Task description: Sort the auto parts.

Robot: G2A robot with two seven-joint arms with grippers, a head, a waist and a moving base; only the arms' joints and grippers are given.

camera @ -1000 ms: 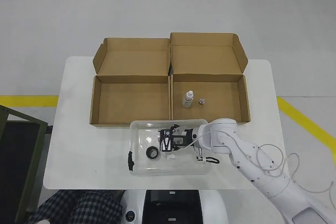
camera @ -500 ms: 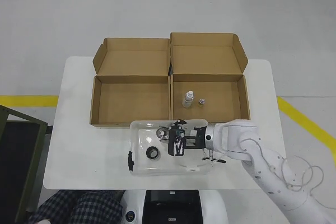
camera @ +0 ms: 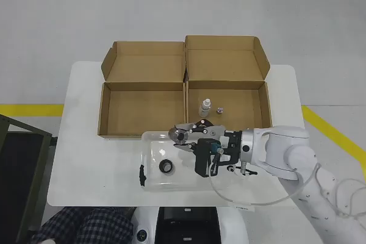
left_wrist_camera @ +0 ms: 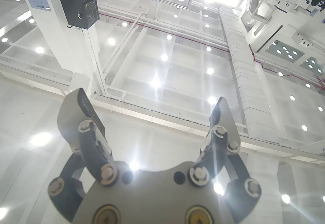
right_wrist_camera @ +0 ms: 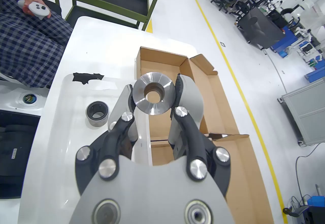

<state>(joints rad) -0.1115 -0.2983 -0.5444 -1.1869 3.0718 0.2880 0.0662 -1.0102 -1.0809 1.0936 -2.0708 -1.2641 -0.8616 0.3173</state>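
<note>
Right gripper (right_wrist_camera: 153, 98) is clamped on a shiny silver metal disc with a centre hole (right_wrist_camera: 153, 97), one finger on each side of its rim, disc face toward the wrist camera. In the top view that gripper (camera: 178, 135) hangs over the far edge of the clear plastic tray (camera: 147, 139), just beside the front walls of the cardboard boxes.

Left gripper (left_wrist_camera: 152, 105) points up at the ceiling, fingers spread wide, nothing between them.

In the tray: a dark grey cylindrical metal sleeve (camera: 166, 165), upright, bore open to the top, well apart from the held disc. A black ragged piece (camera: 142, 175) sits at the tray's left rim.

Two open brown cardboard boxes sit side by side, touching, at the back of the white surface (camera: 85, 152). The left box (camera: 143, 113) shows bare floor. The right box (camera: 244, 110) holds a small white bottle (camera: 205, 108), upright, and a small grey metal part (camera: 219, 110) just beside it.
</note>
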